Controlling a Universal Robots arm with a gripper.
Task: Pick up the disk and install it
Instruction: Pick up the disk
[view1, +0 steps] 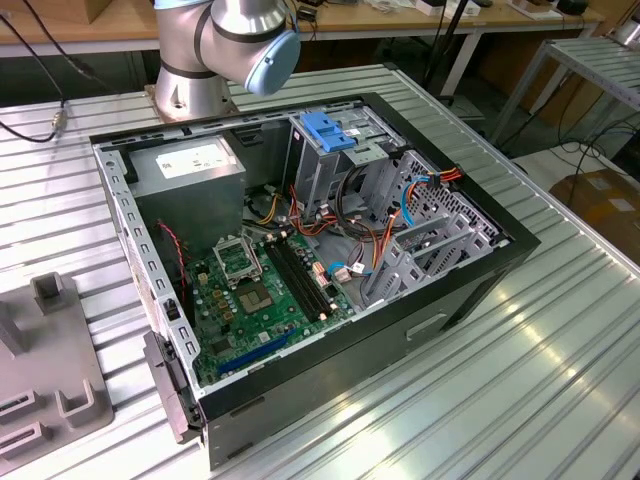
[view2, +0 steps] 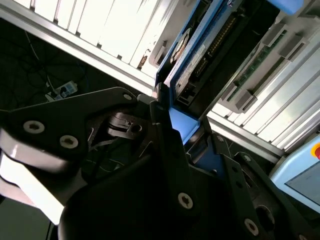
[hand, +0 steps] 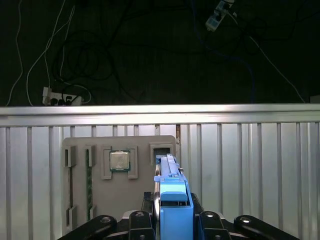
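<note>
Hand (hand: 172, 221) clamped shut on the blue-framed disk (hand: 172, 200) near a grey tray (hand: 142, 190), label (view2: 191, 74) unreadable.

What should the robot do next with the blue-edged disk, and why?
Probably carry it to the computer case and install it. In the first wrist view the gripper seems closed on the disk, whose far end hangs clear above the grey holder, so it is already lifted out.

Out of sight
The first wrist view crops the disk (hand: 169, 172) between my gripper's (hand: 172, 210) fingers; the arm (view1: 225, 40) leaves the exterior view's top.
</note>
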